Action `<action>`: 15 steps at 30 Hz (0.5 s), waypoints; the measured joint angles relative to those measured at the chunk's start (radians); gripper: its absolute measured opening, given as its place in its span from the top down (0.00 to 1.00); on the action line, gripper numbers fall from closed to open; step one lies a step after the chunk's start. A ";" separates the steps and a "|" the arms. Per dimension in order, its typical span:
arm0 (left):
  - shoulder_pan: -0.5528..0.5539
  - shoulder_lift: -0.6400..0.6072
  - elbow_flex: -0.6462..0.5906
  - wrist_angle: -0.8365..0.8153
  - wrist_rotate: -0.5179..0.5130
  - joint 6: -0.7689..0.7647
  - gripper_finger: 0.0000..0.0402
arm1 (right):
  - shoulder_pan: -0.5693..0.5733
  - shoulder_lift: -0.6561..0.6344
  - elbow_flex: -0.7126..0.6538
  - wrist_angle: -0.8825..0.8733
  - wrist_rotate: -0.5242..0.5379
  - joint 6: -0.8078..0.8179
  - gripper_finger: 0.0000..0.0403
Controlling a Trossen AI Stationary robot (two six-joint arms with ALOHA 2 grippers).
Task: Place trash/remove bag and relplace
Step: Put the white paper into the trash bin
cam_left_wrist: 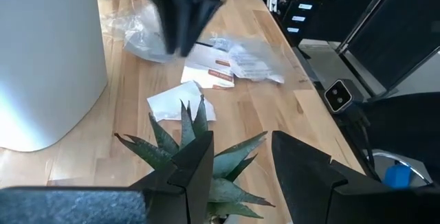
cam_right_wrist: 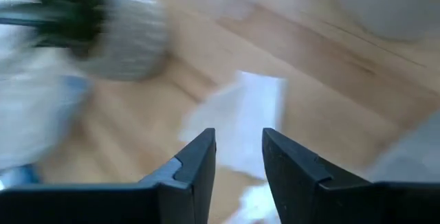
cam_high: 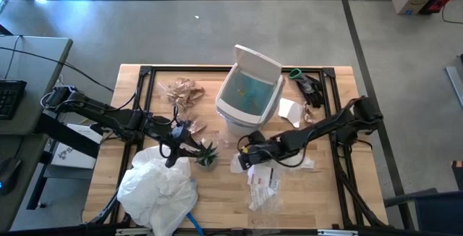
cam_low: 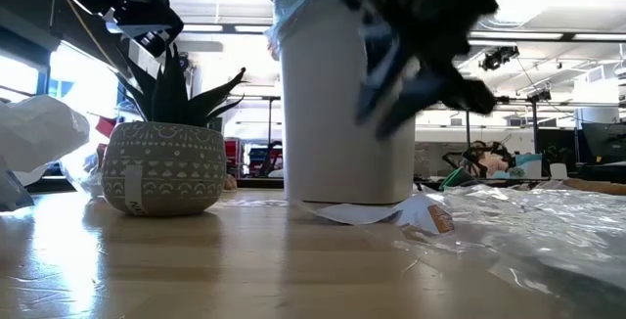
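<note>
While nothing is gripped between them, the right gripper's (cam_right_wrist: pixel 237 157) fingers are held a little apart just above a white paper scrap (cam_right_wrist: pixel 240 124) on the wood, right at the foot of the white bin (cam_high: pixel 249 91). Over on the other side, the left gripper (cam_left_wrist: pixel 240 169) is parked right over the small potted plant (cam_high: pixel 207 155), which sits just beside the bin; its fingers are spread too, with nothing clamped.

More trash is scattered around the bin: crumpled brown paper pieces (cam_high: pixel 182 93) on its far left side, clear plastic wrappers (cam_high: pixel 262 185) with printed labels on the near side. The print can't be read.

Inside the bin, a light-blue bag (cam_high: pixel 248 90) is seen lining the walls, and what's in it can't really be made out. A big white bag heap (cam_high: pixel 158 187) is dumped near the plant, well away from the bin.
</note>
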 joint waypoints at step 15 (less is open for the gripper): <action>0.002 0.000 0.000 0.023 -0.011 -0.006 0.67 | -0.026 0.112 -0.009 0.020 -0.070 -0.007 0.58</action>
